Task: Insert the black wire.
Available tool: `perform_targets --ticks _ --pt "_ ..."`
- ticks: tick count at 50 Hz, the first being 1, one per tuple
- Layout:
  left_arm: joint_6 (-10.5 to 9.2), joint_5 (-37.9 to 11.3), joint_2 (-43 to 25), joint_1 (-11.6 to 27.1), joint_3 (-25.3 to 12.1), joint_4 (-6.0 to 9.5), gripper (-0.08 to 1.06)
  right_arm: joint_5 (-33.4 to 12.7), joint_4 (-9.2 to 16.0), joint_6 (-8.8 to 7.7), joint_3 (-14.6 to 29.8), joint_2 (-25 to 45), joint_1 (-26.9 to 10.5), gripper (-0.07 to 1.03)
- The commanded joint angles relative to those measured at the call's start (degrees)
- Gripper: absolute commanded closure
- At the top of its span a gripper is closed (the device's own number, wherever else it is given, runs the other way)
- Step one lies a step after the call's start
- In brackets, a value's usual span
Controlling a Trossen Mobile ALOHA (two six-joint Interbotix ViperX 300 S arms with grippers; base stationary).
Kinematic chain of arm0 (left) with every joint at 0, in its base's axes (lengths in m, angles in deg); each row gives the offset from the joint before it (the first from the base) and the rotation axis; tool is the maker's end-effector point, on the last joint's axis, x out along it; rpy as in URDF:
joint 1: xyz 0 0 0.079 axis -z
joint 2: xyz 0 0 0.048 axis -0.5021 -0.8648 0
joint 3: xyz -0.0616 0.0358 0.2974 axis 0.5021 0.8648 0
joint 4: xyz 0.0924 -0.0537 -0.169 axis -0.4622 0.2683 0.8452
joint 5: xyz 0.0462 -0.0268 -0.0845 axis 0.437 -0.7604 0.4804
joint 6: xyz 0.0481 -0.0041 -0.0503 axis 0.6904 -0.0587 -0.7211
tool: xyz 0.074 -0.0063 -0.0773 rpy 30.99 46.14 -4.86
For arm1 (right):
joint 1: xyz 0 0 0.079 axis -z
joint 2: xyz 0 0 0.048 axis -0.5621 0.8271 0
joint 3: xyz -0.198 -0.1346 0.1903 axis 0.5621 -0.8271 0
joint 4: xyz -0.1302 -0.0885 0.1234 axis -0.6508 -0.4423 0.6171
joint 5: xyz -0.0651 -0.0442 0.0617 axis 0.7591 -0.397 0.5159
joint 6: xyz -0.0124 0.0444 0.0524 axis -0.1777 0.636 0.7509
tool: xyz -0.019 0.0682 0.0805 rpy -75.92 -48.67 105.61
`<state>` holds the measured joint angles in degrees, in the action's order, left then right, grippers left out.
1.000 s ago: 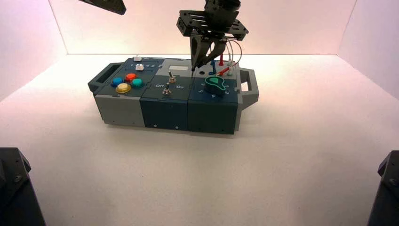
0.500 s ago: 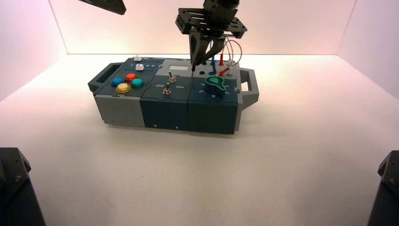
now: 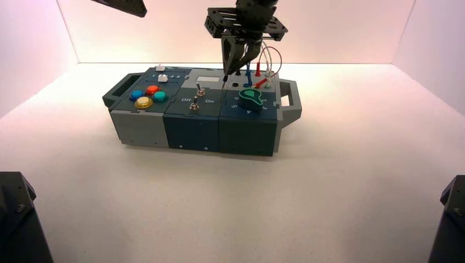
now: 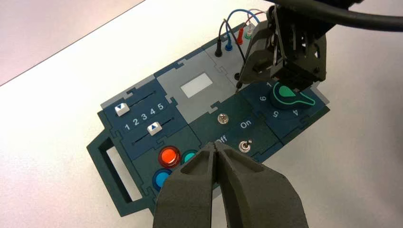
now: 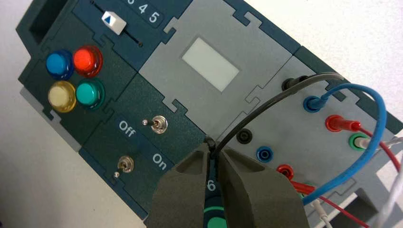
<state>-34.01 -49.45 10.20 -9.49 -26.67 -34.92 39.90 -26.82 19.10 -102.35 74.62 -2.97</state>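
Right hand (image 5: 214, 151) pinches one end of the black wire (image 5: 283, 98) above the box (image 3: 192, 131)
The held end is near the open black socket (image 5: 244, 136), the other in a black socket; left hand (image 4: 215, 148) waits near the buttons (image 4: 169, 156), narrow

— What color is the robot?
— Its arms (image 3: 254, 22) are black, and the wide part has holes and slots.
— Any cable?
— Yes, a thick black cable (image 4: 351, 18).

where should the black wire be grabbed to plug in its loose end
Best by the slim plug on the loose end of the black wire, probably from above: the cord arches clear overhead, and the black socket faces up.
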Motion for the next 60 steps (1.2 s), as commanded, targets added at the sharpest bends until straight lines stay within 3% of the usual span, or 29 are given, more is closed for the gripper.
perform_targets --ticks 1,5,17,22,26,42,52,60 --pt "0.35 0.44 0.35 0.09 -0.62 0.0 1.01 -1.32 -1.41 -0.09 2.72 -2.37 -0.26 0.98" --pt "0.26 0.44 0.35 0.09 -0.62 0.0 1.01 -1.93 -1.85 -0.09 3.08 -2.2 -0.26 0.98" --pt "0.7 0.09 0.44 0.0 -0.79 0.0 1.01 -4.92 -8.09 0.79 5.8 -1.05 -0.26 0.98" --pt "3.52 0.53 1.23 0.26 -0.97 0.0 1.01 -5.71 -9.49 0.97 6.68 -0.53 -0.26 0.98" --pt "4.57 1.32 1.85 0.62 -0.62 0.35 1.01 -6.5 -10.11 0.97 7.29 0.0 -0.18 0.98" --pt "4.04 1.76 1.85 1.76 -0.26 1.41 1.01 -8.44 -12.74 1.05 8.88 1.32 -0.18 0.98" --pt "3.69 4.75 2.11 2.29 0.35 2.29 1.01 -10.11 -14.85 1.41 9.58 1.85 -0.18 0.98" --pt "3.69 5.1 2.02 3.08 0.53 2.37 1.01 -10.72 -14.85 1.58 9.84 2.37 -0.18 0.98"
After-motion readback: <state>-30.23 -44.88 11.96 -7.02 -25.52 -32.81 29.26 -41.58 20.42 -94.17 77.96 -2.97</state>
